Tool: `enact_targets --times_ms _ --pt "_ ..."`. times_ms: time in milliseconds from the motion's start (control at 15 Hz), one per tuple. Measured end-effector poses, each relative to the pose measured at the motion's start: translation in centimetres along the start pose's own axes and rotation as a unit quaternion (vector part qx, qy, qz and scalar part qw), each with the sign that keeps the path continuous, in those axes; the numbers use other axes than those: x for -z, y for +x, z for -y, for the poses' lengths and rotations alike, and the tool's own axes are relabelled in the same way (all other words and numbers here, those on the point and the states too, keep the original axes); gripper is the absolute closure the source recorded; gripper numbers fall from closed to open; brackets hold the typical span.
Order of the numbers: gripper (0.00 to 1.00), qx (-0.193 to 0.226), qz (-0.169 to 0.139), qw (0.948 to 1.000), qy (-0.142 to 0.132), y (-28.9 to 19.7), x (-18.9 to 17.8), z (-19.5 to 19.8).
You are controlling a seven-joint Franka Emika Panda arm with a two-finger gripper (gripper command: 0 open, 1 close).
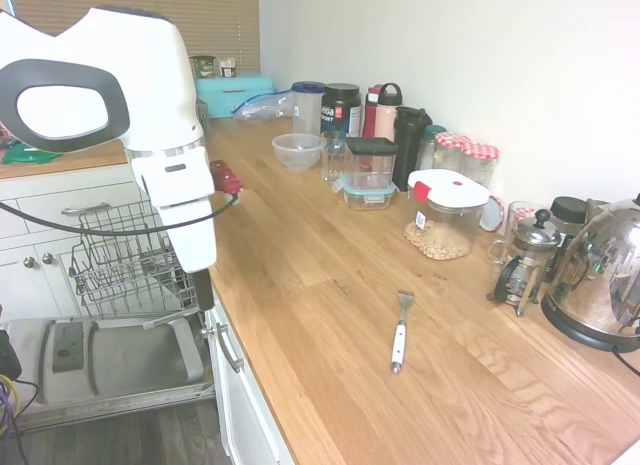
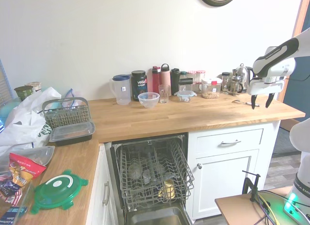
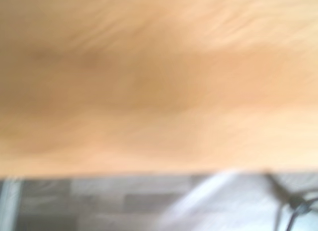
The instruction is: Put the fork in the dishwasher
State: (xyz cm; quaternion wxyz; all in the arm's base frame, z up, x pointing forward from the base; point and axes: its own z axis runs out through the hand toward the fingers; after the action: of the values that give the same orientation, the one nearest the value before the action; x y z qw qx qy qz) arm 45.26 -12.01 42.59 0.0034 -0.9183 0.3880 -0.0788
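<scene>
Right now the fork (image 1: 400, 332) lies flat on the wooden countertop (image 1: 300, 255), its white handle pointing along the counter away from the dishwasher and its grey tines toward the dishwasher's side, in open wood with a French press (image 1: 523, 260) and a steel kettle (image 1: 600, 280) further back near the wall. In the second exterior view the fork (image 2: 240, 102) shows only as a small thin sliver on the counter, just beside the gripper (image 2: 260, 100). That gripper hangs above the countertop near its end, its two dark fingers pointing down with a clear gap between them and nothing held. In the first exterior view the white arm fills the left side, and only one dark finger (image 1: 203, 290) shows below it, at the counter's front edge. The dishwasher (image 2: 152, 174) stands open under the counter, well apart from the fork, its grey wire rack (image 1: 125, 260) pulled out over the lowered door and carrying a few items. Along the wall stand a clear bowl (image 1: 298, 150), a lidded container of chickpeas (image 1: 445, 215), bottles and jars. The wrist view is blurred and shows only wood (image 3: 159, 77) with a strip of grey floor (image 3: 99, 203) past its edge.
</scene>
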Motion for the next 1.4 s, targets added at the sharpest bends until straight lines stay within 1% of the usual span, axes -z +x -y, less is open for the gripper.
enact_targets --times_ms 133,333,467,667,733,1000,1133,1400 --pt "0.00 0.029 -0.024 0.9993 -0.001 3.8 -0.5 0.4" --pt "0.00 0.076 -0.051 0.9958 -0.005 8.1 -3.0 3.2" --pt "0.00 0.111 -0.067 0.9916 -0.003 10.5 -4.0 4.4" --pt "0.00 0.161 -0.078 0.9838 0.008 13.5 -3.6 5.0" --pt "0.00 0.175 -0.078 0.9815 0.009 14.4 -3.7 5.2" --pt "0.00 0.204 -0.048 0.9775 0.023 18.0 -5.8 6.2" --pt "0.00 0.215 -0.040 0.9756 0.023 19.3 -7.3 6.7" --pt "0.00 0.227 -0.038 0.9730 0.020 20.8 -9.3 7.7"
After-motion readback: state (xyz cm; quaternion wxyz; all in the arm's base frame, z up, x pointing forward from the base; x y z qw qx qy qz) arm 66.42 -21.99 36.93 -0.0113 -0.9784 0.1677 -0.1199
